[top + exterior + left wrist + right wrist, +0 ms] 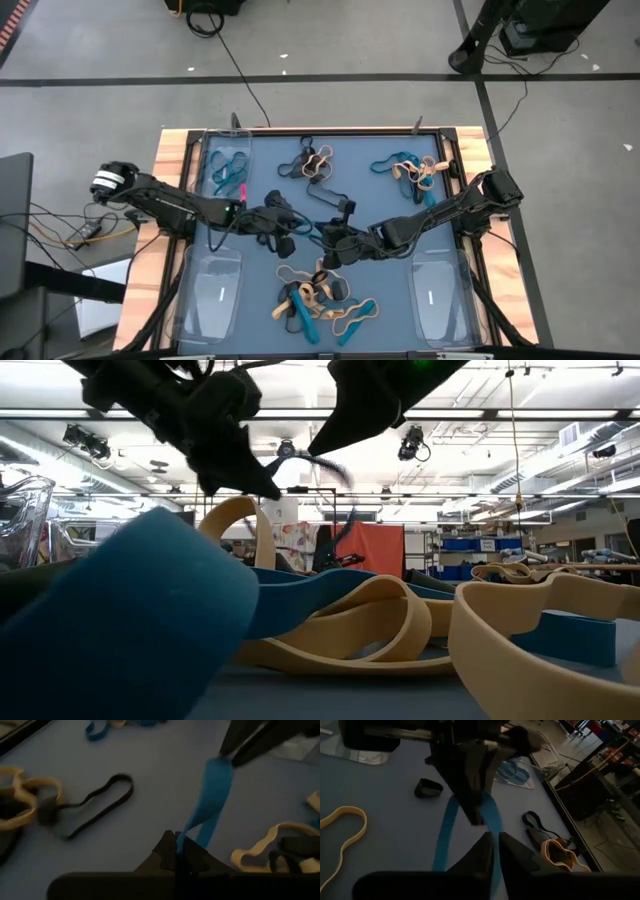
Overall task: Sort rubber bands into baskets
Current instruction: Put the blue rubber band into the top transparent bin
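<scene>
A teal-blue rubber band [210,800] spans the gap between my two grippers above the table's middle. My left gripper [176,851] is shut on one end of it. My right gripper [495,851] has the other end between its fingers, which stand a narrow slit apart. In the high view the left gripper [300,236] and the right gripper [332,244] meet tip to tip. Clear baskets lie at the far left [228,165], near left [215,292] and near right [437,296]. Loose rubber bands lie in a heap [320,300] near the front edge. My left gripper pinches one end of the blue band [181,840] between its two fingers. The band rises from them with a twist toward the other gripper, clear of the table. My right gripper has the band's other end [492,822] between its fingers. From there one strand [445,837] hangs down slack beside the fingers.
More bands lie in heaps at the far middle [318,162] and far right [410,170]. A black band [100,802] and tan bands [25,795] lie on the blue mat beside the left gripper. The far-left basket holds blue bands.
</scene>
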